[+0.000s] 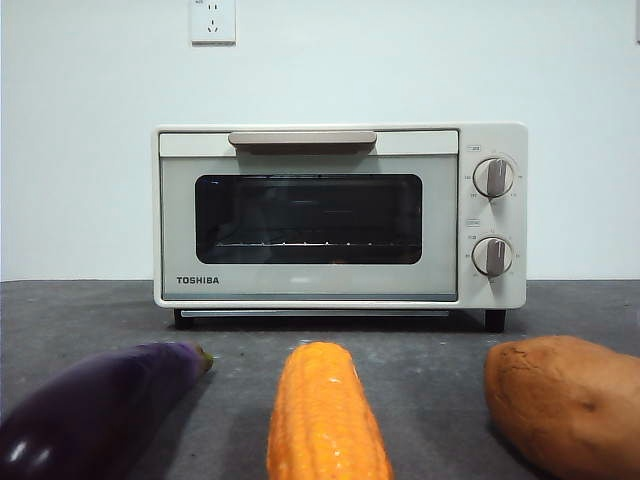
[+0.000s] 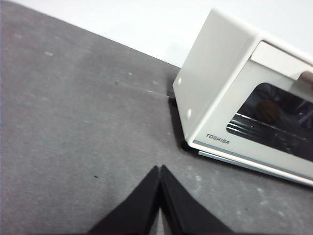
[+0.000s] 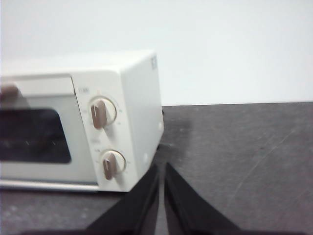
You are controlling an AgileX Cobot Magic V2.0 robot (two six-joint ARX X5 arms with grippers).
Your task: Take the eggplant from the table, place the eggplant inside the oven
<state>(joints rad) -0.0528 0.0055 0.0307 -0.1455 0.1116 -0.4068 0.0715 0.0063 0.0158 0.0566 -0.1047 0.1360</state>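
Note:
The dark-purple eggplant (image 1: 95, 412) lies on the grey table (image 1: 80, 310) at the near left, stem tip pointing toward the oven. Behind it stands the cream-white Toshiba oven (image 1: 340, 215) with its glass door closed and the wire rack visible inside. Neither arm appears in the front view. My left gripper (image 2: 160, 169) is shut and empty, hovering over bare table to the left of the oven (image 2: 234, 98). Off the knob end of the oven (image 3: 98, 127), my right gripper (image 3: 161, 166) is also shut with nothing in it.
An orange-yellow corn cob (image 1: 325, 415) lies at the near middle and a brown sweet potato (image 1: 570, 400) at the near right. A wall socket (image 1: 212, 20) sits on the white wall behind the oven.

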